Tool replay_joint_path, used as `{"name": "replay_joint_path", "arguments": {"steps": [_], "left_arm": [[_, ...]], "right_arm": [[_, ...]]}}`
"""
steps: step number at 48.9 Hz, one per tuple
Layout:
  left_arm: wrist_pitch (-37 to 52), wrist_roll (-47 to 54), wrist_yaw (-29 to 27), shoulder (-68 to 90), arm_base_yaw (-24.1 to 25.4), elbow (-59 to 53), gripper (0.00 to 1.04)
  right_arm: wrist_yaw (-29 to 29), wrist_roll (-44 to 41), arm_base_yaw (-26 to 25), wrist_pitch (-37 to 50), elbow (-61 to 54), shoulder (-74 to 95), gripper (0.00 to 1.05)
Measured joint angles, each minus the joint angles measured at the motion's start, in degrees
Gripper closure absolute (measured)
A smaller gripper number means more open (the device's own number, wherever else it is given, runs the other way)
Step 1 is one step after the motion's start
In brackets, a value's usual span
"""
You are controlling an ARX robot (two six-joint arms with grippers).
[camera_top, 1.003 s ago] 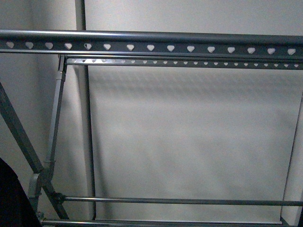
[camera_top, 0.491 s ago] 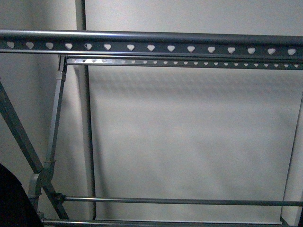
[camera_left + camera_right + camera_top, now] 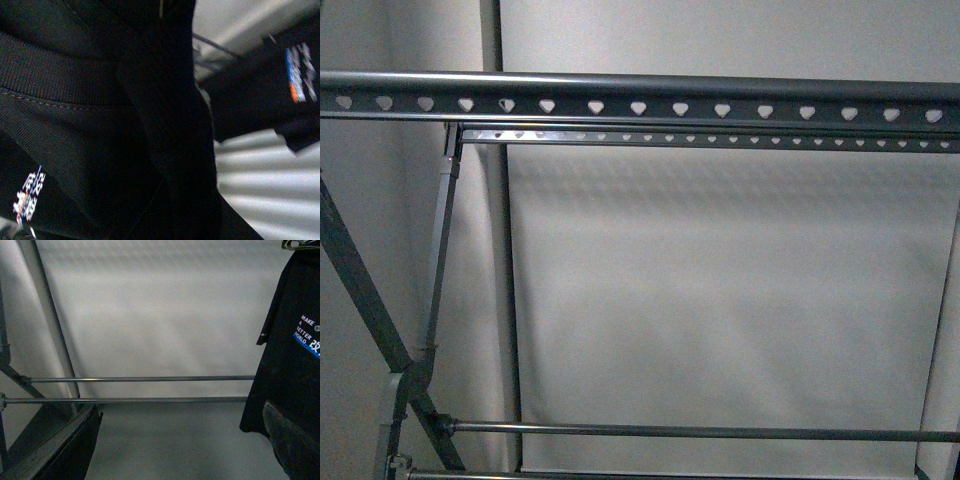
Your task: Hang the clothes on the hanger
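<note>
- The hanger fills the front view. Its top rail is punched with a row of heart-shaped holes.
- A thinner second rail with smaller holes runs just behind and below that top rail.
- A slanted brace and a round upright pole stand at the hanger's left end.
- Two thin cross rods span the hanger near its foot.
- A plain white wall lies behind the hanger.
- In the right wrist view the black T-shirt hangs beside the ends of the hanger's low cross rods, and its hem reaches below them.
- White "MAKE" lettering shows on the T-shirt's chest, above a blue strip.
- The right gripper has its jaws spread wide with nothing between them, and it faces the hanger's cross rods.
- One dark finger sits under the hanger's slanted brace. The other finger overlaps the T-shirt's lower edge, and contact cannot be told.
- The left wrist view is crowded with black T-shirt cloth, with a ribbed collar band close to the lens.
- A pale ridged surface shows past the cloth.
- The cloth blocks the left gripper, so whether it grips cannot be told.
</note>
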Motion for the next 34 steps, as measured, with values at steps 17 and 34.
{"name": "replay_joint_path", "arguments": {"steps": [17,34], "left_arm": [[-14.84,73.66,17.86,19.04,-0.59,17.88,1.01],[8.96,104.52,12.63,33.18,-4.83,24.72,1.01]], "right_arm": [[0.04,0.0,0.0,0.0,0.0,0.0,0.07],[0.04,0.0,0.0,0.0,0.0,0.0,0.07]]}}
